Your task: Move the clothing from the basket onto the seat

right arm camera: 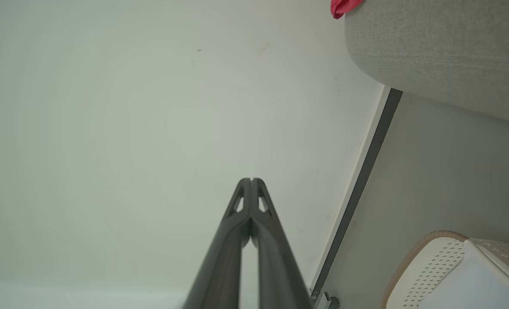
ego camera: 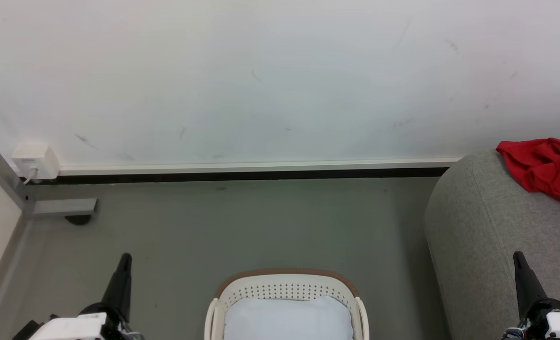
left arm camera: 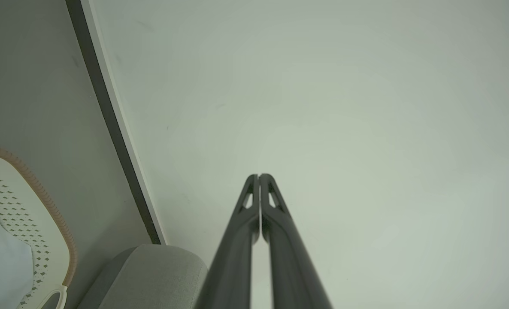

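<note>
Both grippers are pinched closed with nothing in them: left gripper [ego camera: 126, 259] lower left, right gripper [ego camera: 519, 257] lower right. Crumpled red fabric clothing [ego camera: 544, 167] lies on top of the big grey upholstered seat [ego camera: 478, 226] at upper right, up-frame of the right gripper, so right arm is nearer. Heap runs upper-left to lower-right, cut by the frame edge. Oval cream perforated plastic basket [ego camera: 284, 289] at bottom centre, between the grippers, holds pale white padding [ego camera: 287, 318], no red in its visible part. Looks done.

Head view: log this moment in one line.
clothing on seat | basket holds white padding | left claw shut | right claw shut
</note>
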You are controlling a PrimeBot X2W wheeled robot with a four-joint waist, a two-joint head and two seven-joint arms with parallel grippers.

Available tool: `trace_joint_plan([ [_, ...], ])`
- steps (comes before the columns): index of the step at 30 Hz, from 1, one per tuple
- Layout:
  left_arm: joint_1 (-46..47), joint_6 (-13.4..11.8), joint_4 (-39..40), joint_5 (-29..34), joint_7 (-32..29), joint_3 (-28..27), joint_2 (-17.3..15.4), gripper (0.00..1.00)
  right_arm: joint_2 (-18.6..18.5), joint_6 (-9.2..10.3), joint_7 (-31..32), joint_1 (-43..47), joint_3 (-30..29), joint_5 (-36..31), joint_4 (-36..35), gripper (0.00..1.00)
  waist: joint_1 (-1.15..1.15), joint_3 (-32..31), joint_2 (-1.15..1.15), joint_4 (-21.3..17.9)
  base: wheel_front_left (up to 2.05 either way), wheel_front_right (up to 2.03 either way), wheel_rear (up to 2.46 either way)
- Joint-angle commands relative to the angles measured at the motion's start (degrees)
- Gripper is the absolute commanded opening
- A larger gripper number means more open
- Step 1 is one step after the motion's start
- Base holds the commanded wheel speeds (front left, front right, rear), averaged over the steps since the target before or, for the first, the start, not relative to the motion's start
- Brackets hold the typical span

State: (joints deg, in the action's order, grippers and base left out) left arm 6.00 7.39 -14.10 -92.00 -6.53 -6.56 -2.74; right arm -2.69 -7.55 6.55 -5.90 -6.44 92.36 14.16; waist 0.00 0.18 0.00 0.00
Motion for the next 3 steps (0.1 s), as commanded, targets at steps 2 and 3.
trace_joint_plan([
  [2,0.5,0.3,0.2,-0.8,-0.2,-0.1,-0.3,0.0,-0.4,0.12,0.2,-0.7,-0.2,0.1,-0.3,0.0,0.0,0.0,0.0,0.0,0.0,0.0,0.0],
  [3,0.5,0.3,0.2,-0.8,-0.2,-0.1,-0.3,0.0,-0.4,0.12,0.2,-0.7,-0.2,0.1,-0.3,0.0,0.0,0.0,0.0,0.0,0.0,0.0,0.0],
])
